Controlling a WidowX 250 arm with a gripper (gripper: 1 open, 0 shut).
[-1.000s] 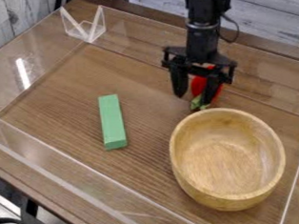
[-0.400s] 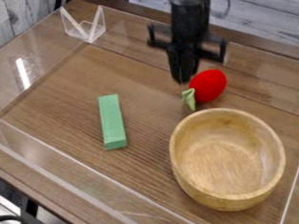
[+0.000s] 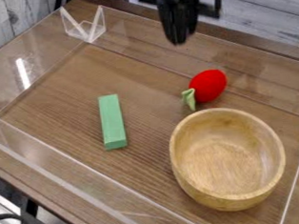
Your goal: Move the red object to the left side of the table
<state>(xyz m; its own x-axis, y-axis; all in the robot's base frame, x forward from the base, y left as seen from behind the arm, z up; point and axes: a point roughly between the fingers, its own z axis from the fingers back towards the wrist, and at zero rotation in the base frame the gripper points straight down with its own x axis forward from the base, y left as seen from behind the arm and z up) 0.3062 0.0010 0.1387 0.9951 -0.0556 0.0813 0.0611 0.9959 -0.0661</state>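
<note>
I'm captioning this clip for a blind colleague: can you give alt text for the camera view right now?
A red toy strawberry lies on a wood-grain table just behind a wooden bowl, held by nothing. The robot's dark gripper hangs well above and behind it near the top edge; its jaws can't be made out. A green block lies to the left.

Red object (image 3: pixel 209 83): small toy strawberry, rounded red body, green leafy cap at lower left end. Lies on its side, cap pointing toward front-left. Rests on table (image 3: pixel 61 91) surface, right half, toward far side. Nothing grips or touches it.

Table: brown wood-grain top, horizontal grain, clear acrylic walls along edges. Left side lies well apart from strawberry.
</note>
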